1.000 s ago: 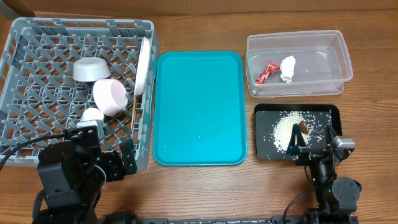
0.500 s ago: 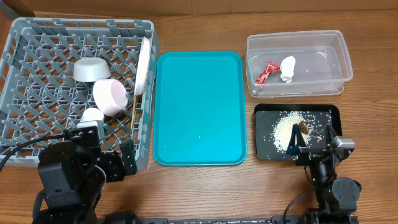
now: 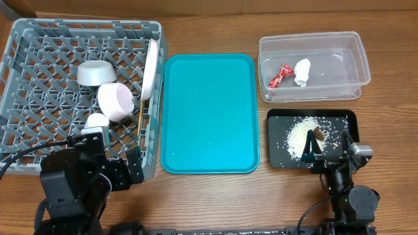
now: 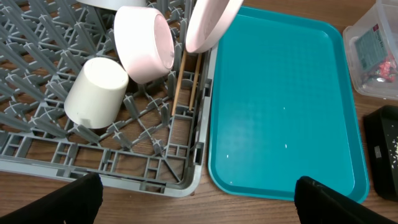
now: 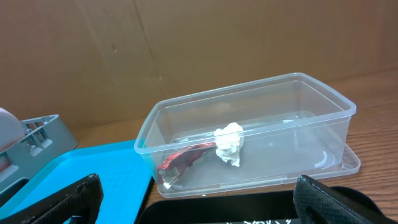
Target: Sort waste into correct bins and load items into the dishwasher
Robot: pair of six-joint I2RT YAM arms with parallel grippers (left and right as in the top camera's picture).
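Off the front-left corner of the teal tray (image 3: 209,114), the left claw (image 4: 199,202) hangs spread wide, holding nothing. Off the tray's front-right corner, the right claw (image 5: 199,202) is likewise released. Left of the tray, the dish rack (image 3: 85,26) holds the white plate (image 3: 151,68), grey bowl (image 3: 96,72), pink bowl (image 3: 116,102), white cup (image 3: 98,121) and chopsticks (image 3: 140,111). Right of the tray, the red wrapper (image 3: 281,75) and paper wad (image 3: 302,70) lie in the clear tub (image 3: 310,36). The rice (image 3: 302,134) and brown lump (image 3: 319,133) sit in the black tray (image 3: 277,153). Sorting and loading look finished, so the next move likely calls only for a check.

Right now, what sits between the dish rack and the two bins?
Only the teal tray lies between the dish rack and the clear tub and black tray. The overhead view shows it.
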